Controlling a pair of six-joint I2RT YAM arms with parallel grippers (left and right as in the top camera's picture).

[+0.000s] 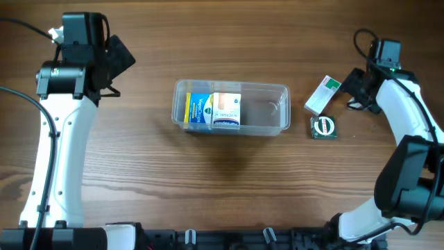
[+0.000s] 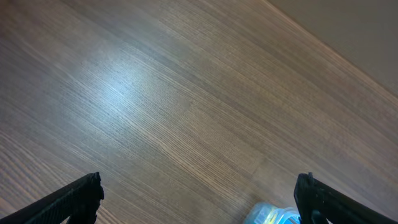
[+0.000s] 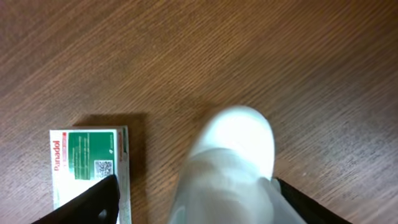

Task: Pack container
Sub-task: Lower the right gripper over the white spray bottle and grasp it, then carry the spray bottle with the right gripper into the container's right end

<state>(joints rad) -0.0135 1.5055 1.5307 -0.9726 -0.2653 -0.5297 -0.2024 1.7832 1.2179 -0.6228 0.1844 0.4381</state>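
Closest to the right wrist camera, a blurred bottle [image 3: 227, 168] with a white cap filled the gap between the fingers of the right gripper [image 3: 196, 186]. That claw stood spread: the dark finger [image 3: 93, 202] on the picture's left was plainly clear of the bottle, while whether the other touched it could not be told. Just beyond that finger a green and white Panadol box [image 3: 87, 163] lay flat on the wooden table [image 1: 229, 180]. The left gripper [image 2: 199, 186] hung with its claw spread wide over bare wood, holding nothing. Farther out, seen from overhead, a small dark green pack [image 1: 323, 127] lay near the right gripper. The container [image 1: 270, 111] sat in the middle of the table between the arms, well apart from both claws, with a yellow and blue box [image 1: 200, 110] and a white box [image 1: 226, 110] side by side in its left half.
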